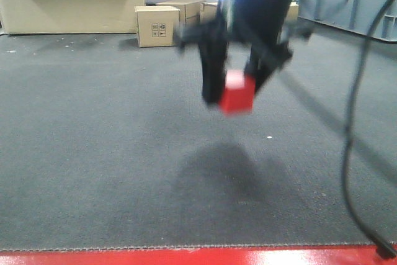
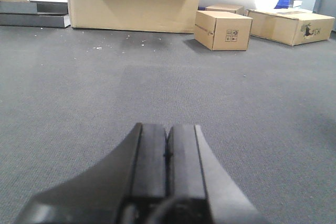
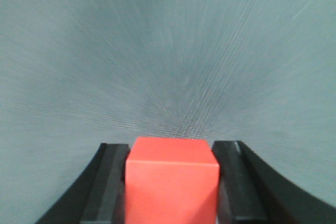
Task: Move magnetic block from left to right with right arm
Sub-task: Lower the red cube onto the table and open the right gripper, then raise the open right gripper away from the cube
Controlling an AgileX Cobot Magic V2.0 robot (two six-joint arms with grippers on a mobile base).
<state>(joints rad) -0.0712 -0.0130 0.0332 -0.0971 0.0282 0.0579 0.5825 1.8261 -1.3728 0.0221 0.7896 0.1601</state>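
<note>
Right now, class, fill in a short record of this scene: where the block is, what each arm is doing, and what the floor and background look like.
block: red cube, lifted above the carpet
right gripper: jaws shut on the block, one each side
left gripper: jaws shut, holding nothing
floor: grey carpet, shadow under the block
background: cardboard boxes at the far edge

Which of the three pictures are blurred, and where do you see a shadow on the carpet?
Front view: the right gripper and red cube are smeared by motion, with a soft dark shadow on the carpet below them. Right wrist view: the carpet streaks outward, while the cube stays fairly sharp. Left wrist view: sharp, with the left gripper closed.
</note>
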